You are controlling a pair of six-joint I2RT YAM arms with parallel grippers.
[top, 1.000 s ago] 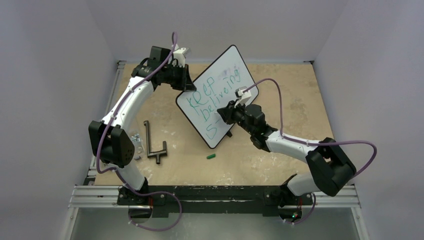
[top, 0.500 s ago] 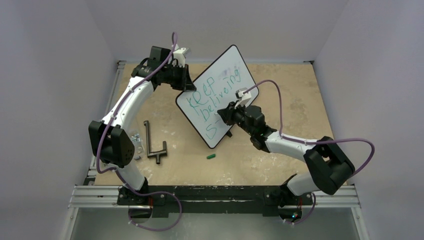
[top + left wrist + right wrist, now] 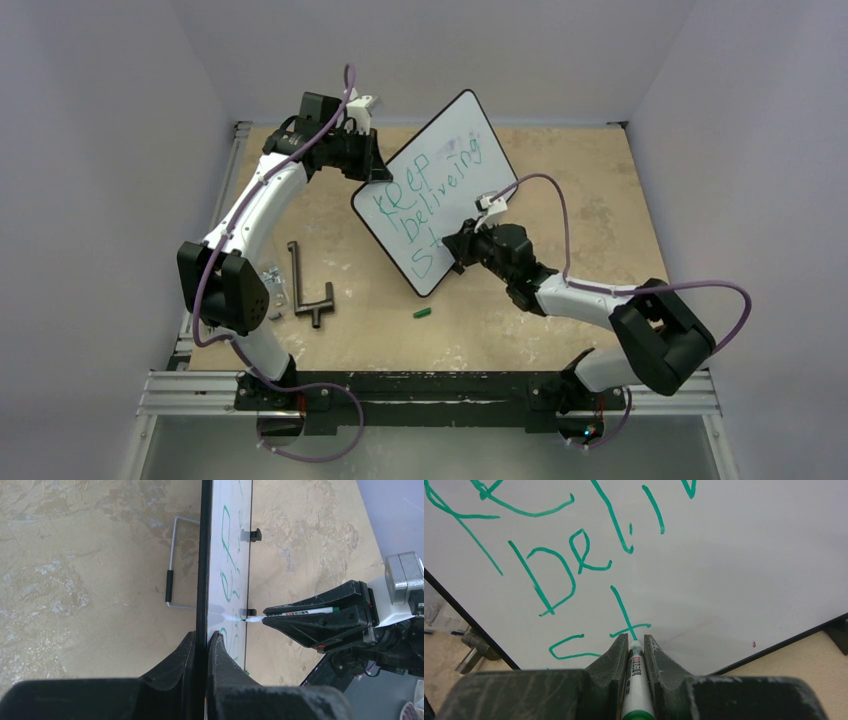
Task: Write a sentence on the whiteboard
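Bench: tan, scuffed top with walls close along its far, left and right edges; the widest bare room is the right half and the far right corner.
Whiteboard: propped up near the middle of the bench, nearer the far edge and turned on a slant. One corner reaches toward the far edge and the opposite one points at the near middle. Its face looks toward the right arm.
Left pincer: closed tight on the board's black frame at its left corner, one finger on each face, as the left wrist view shows.
Right pincer: closed on a marker, crowding the board's lower right side.
Writing: green, three lines reading "Keep", "Deliveing" and "St"; the board is blank to the right of the "t".
Black T-shaped tool: flat on the bench toward the left edge, well apart from the board and beside the left arm's elbow.
Small pale object: just left of the tool; too small to tell what it is.
Wire stand: folds out behind the board onto the bench.
Marker: white barrel between the right fingers, its tip touching the board at the foot of the "t".
Green cap: loose on the bench near the board's lowest corner, toward the near edge.
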